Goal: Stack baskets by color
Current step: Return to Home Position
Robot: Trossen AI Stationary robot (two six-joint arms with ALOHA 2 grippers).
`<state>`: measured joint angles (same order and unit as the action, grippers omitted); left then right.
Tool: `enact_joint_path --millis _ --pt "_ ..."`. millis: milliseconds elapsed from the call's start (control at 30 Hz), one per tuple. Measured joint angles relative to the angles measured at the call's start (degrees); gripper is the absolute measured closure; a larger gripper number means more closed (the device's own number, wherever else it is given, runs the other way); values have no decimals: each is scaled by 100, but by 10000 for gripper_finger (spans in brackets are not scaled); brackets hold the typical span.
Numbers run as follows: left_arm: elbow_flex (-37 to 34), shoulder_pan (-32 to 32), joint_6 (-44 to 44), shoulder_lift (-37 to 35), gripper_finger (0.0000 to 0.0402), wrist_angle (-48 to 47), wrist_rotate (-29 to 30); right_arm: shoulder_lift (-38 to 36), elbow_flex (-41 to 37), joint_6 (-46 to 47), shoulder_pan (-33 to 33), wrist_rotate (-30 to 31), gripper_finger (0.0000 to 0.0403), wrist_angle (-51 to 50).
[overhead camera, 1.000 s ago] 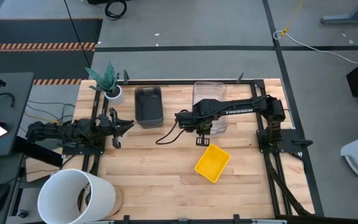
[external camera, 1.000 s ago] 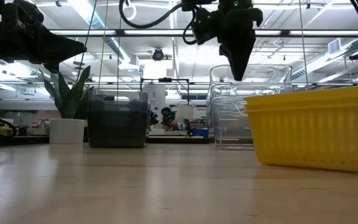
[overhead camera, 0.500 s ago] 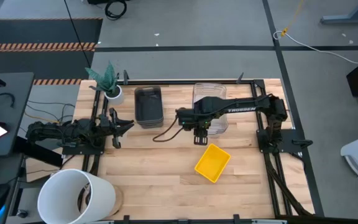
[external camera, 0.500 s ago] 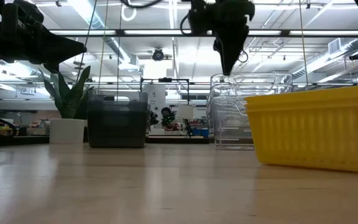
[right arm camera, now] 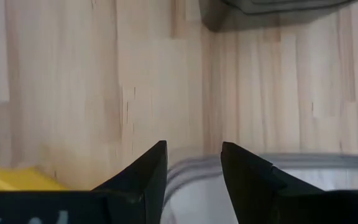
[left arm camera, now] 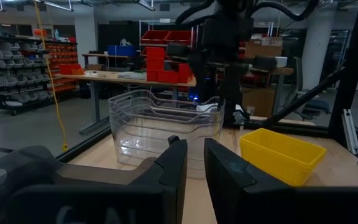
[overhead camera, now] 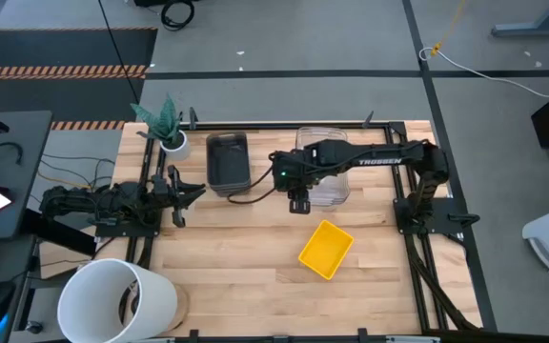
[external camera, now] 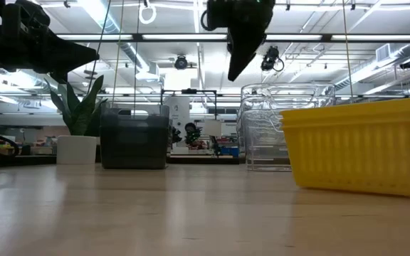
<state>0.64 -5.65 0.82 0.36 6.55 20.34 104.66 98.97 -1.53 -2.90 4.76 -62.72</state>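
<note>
High view shows the right gripper (overhead camera: pixel 298 202) at frame centre, over bare wood of the light wooden table (overhead camera: pixel 236 276), at the lower left corner of the stack of clear see-through rectangular plastic baskets (overhead camera: pixel 322 139) and right of the stack of translucent dark grey plastic baskets (overhead camera: pixel 228 160). The grey stack sits in the upper middle of the frame and the clear stack just right of it, apart. The bright yellow plastic basket (overhead camera: pixel 326 250) lies turned at an angle lower down, right of centre, well apart from both stacks; how many are nested in it cannot be told. Seen from table height, the right gripper (external camera: pixel 236 70) hangs near the top of the frame, pointing down, higher than every basket rim. Its wrist camera shows the fingers (right arm camera: pixel 146 171) a moderate gap apart with nothing between them, wood and a clear rim beneath. The left gripper (overhead camera: pixel 187 192) waits at the left edge of the table; its wrist view shows the fingers (left arm camera: pixel 178 168) only a narrow slit apart, holding nothing. A small white plant pot (overhead camera: pixel 173 145) stands upper left, a big white round bucket (overhead camera: pixel 117 300) lower left.
</note>
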Motion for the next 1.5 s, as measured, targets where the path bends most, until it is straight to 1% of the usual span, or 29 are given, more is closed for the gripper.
enact_joint_path --millis 100,233,500,633,867,1000,1233,1500 --pt "0 -2 2 0 342 1 0 -262 -566 -50 -63 -25 247 595" --pt "0 0 2 0 348 2 0 -789 -1526 -21 -102 -34 247 1512" --pt "0 -1 1 0 343 2 0 -2257 -3626 17 -144 -59 248 3724" --pt "0 -2 0 0 340 2 2 -2957 -4404 59 -250 -188 248 4364" --pt "0 -1 2 0 348 2 0 -4030 -5399 106 -434 -223 248 5089" --pt "0 0 2 0 345 2 0 -4520 -5912 212 -575 -400 248 5525" --pt "0 -2 2 0 338 2 0 -5170 -6738 455 -732 -619 248 6264" --pt "0 -1 2 0 339 2 2 -5748 -7730 491 -887 -897 248 7812"
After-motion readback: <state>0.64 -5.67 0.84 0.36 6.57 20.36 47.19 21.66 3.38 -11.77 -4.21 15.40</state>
